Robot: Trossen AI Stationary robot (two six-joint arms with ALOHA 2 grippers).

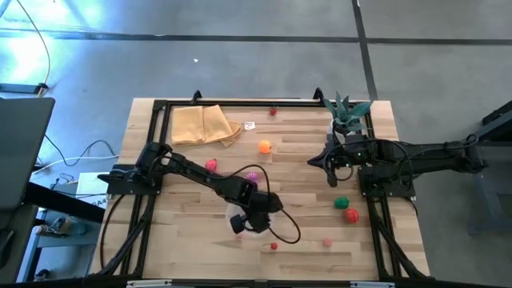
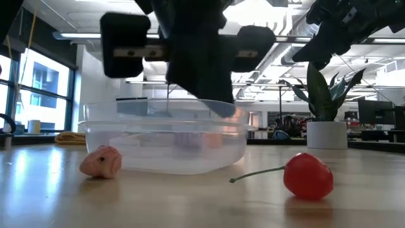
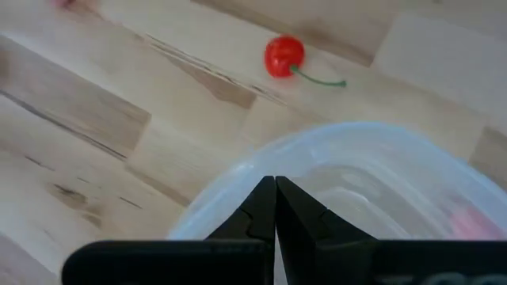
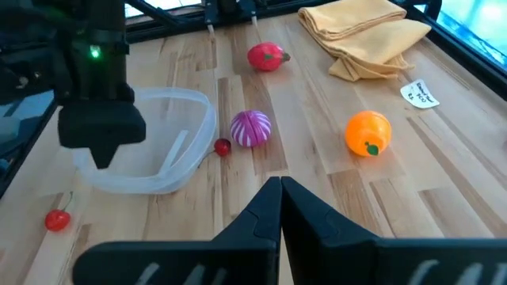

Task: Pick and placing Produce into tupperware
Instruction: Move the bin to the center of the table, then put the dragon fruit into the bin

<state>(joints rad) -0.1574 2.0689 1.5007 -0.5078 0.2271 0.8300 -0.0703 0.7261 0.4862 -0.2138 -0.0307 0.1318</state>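
L gripper, fingers pressed shut on nothing, hangs over the clear, round-cornered plastic tupperware. Glossy red cherry w/ thin green stem lies just beyond its rim; a lumpy pink piece, maybe a toy fruit, beside it. R gripper, also clenched empty, waits well apart.

Folded yellow cloth, potted plant (far edge), white tag.
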